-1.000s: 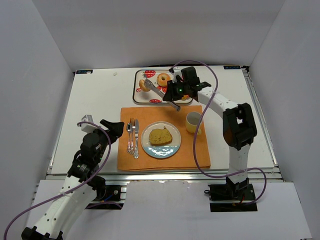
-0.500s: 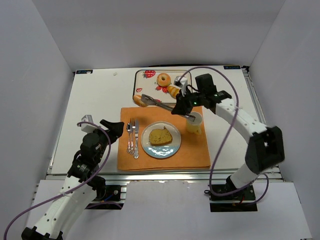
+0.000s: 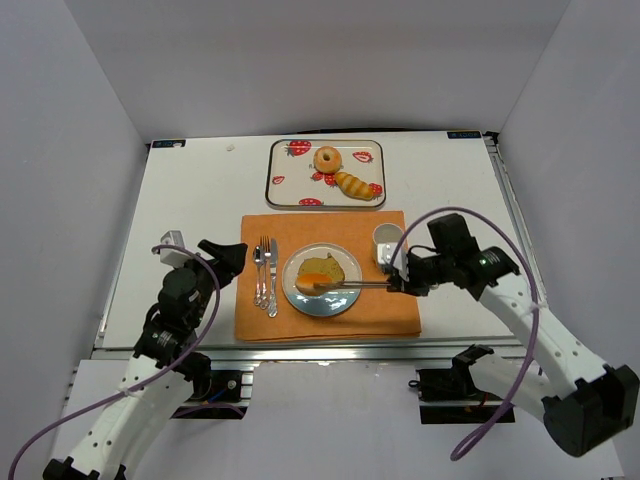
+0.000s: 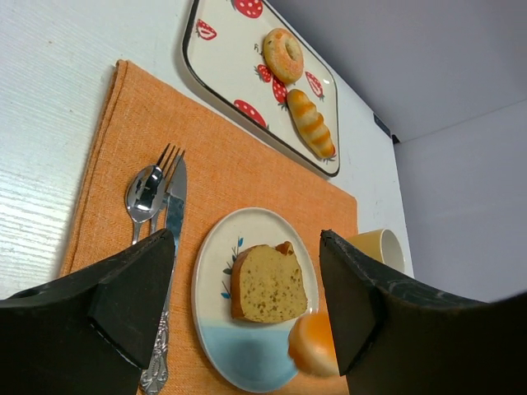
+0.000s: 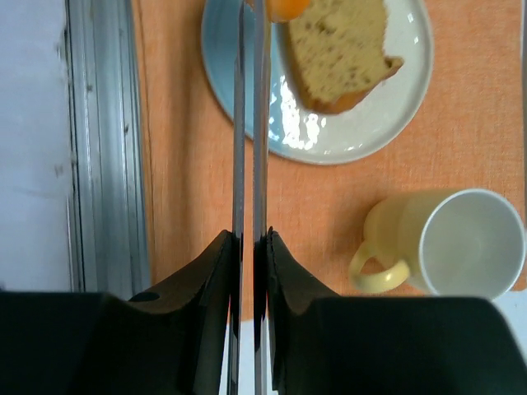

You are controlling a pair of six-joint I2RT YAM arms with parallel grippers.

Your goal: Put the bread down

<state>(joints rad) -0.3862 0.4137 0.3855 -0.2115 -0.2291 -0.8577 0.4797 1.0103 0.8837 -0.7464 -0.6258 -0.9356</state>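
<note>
The right gripper (image 3: 398, 284) is closed on the handle end of metal tongs (image 3: 352, 285), and its fingers (image 5: 216, 267) press the two blades close together, almost parallel. The tongs reach to the left over the orange mat (image 3: 392, 316), and their tips pinch a small orange roll (image 3: 314, 279). This roll is over the plate (image 3: 326, 306), at the near-left edge of the slice (image 3: 336, 268) that lies there (whether it touches the slice or the plate, I cannot tell; in the left wrist view it seems a little above the plate rim). In the right wrist view only the lower part of the roll (image 5: 280, 6) shows at the top border, between the tong tips. A pale yellow mug (image 3: 386, 240) stands upright on the mat, to the right of the plate and just beside the right gripper. The cutlery (image 3: 265, 276), a spoon, a fork and a knife, lies side by side on the mat at the left of the plate. The left gripper (image 3: 228, 255) stands wide open with nothing between its fingers (image 4: 132, 288), at the left border of the mat, near the cutlery. At the far side of the table (image 3: 190, 200) lies a tray (image 3: 273, 176) with strawberry pictures, and it holds a doughnut (image 3: 327, 158) and a bun (image 3: 353, 184).
</note>
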